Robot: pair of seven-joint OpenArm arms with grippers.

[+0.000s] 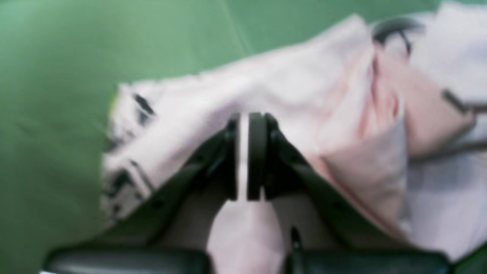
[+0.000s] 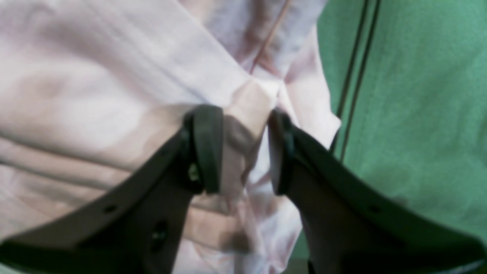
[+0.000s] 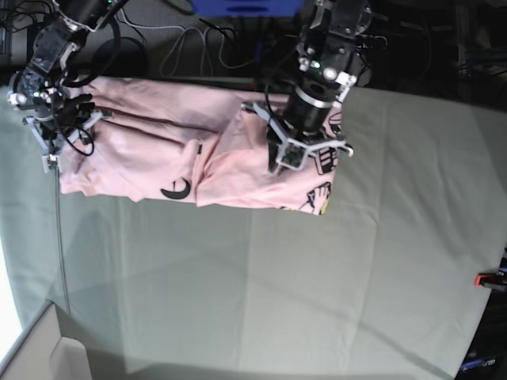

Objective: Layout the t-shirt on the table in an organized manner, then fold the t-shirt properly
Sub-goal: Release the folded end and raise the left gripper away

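While the left tool [image 1: 247, 156] has its jaws pinched nearly together on a thin fold of the t-shirt [image 3: 158, 150], the right tool [image 2: 243, 148] stands partly open with a bunched ridge of pink cloth between its pads, though a firm grip cannot be told. Both tools sit over the shirt, which lies crumpled in a long band along the far side of the worktop [image 3: 317, 277], black lettering showing at its edges.

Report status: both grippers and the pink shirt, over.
Left gripper shut, pinching fabric of the pale pink cotton t-shirt. Right gripper partly open around a fold. Shirt bunched at the grey-green table's far edge. Nothing obstructing.
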